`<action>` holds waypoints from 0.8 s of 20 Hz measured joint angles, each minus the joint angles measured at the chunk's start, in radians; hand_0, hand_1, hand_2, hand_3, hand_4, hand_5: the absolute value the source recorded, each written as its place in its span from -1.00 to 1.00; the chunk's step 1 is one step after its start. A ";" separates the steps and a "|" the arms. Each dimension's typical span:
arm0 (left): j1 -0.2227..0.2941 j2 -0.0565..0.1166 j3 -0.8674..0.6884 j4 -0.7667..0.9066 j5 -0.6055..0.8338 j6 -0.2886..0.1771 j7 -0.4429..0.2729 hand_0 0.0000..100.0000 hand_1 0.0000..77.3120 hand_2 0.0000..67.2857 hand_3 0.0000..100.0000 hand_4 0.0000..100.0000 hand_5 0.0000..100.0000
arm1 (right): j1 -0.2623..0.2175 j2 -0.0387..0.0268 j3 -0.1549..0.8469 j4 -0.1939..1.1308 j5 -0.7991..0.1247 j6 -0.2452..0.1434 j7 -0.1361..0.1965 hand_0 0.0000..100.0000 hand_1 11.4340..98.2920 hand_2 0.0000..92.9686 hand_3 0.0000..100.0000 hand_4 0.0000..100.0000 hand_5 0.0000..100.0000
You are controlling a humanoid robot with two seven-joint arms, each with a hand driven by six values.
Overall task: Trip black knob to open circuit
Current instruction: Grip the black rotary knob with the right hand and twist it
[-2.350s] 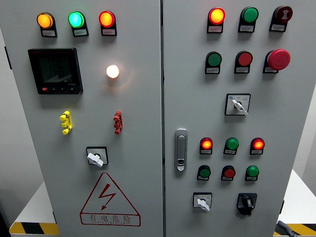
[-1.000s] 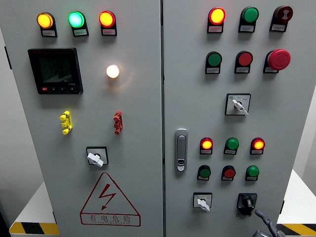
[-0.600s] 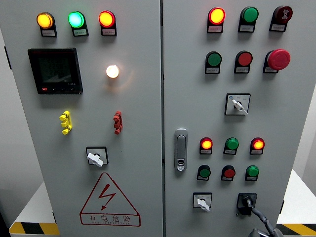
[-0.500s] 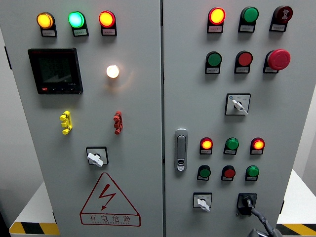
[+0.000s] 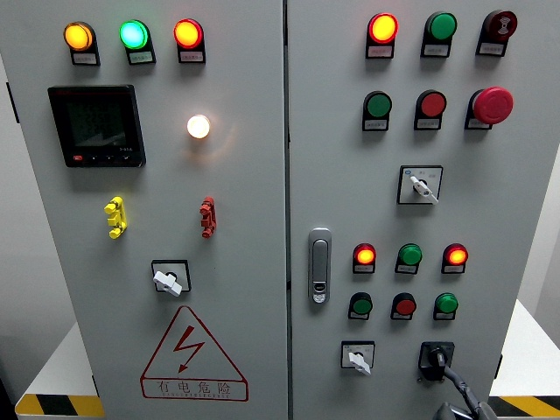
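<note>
Reaching up from the lower right corner, the right hand (image 5: 457, 395) shows only as a grey finger (image 5: 451, 376) whose tip touches the black knob (image 5: 436, 359); the rest of the hand is cut off by the frame edge, so whether its fingers are spread or curled cannot be told. The black knob sits at the bottom right of the right door (image 5: 516, 201) of a grey cabinet, just right of a white selector (image 5: 357, 357) and below a row of three dark buttons — green (image 5: 360, 304), red (image 5: 403, 304), green (image 5: 446, 304). Above these, two red lamps are lit, with an unlit green (image 5: 409, 255) one between them. A metal latch (image 5: 320, 265) stands near the door's left edge. Higher on the same door are a second white selector (image 5: 421, 185) and a red mushroom button (image 5: 493, 104). On the left door (image 5: 245, 175) are a dark meter (image 5: 96, 125), a glowing white lamp (image 5: 199, 126) and a red warning triangle (image 5: 193, 354).
</note>
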State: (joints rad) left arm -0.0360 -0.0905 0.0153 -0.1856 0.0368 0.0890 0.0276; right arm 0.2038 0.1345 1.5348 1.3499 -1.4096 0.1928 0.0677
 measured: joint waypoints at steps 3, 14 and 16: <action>0.000 0.000 0.000 0.000 0.000 0.000 0.000 -1.00 -1.00 -0.42 -0.48 -0.80 -0.83 | 0.000 0.0003 -0.005 0.000 0.000 0.000 -0.013 1.00 0.51 -1.00 0.68 0.92 1.00; 0.000 0.000 0.000 0.000 0.000 0.000 0.000 -1.00 -1.00 -0.42 -0.48 -0.80 -0.83 | 0.000 0.0003 -0.022 0.007 0.000 0.000 -0.022 1.00 0.50 -1.00 0.67 0.91 1.00; 0.000 0.000 0.000 0.000 0.000 0.000 0.000 -1.00 -1.00 -0.42 -0.48 -0.80 -0.83 | 0.000 0.0005 -0.025 0.008 0.000 0.000 -0.023 1.00 0.49 -1.00 0.67 0.91 1.00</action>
State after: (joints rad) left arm -0.0358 -0.0905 0.0153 -0.1856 0.0368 0.0890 0.0276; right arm 0.2042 0.1349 1.5102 1.3576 -1.4097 0.1932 0.0447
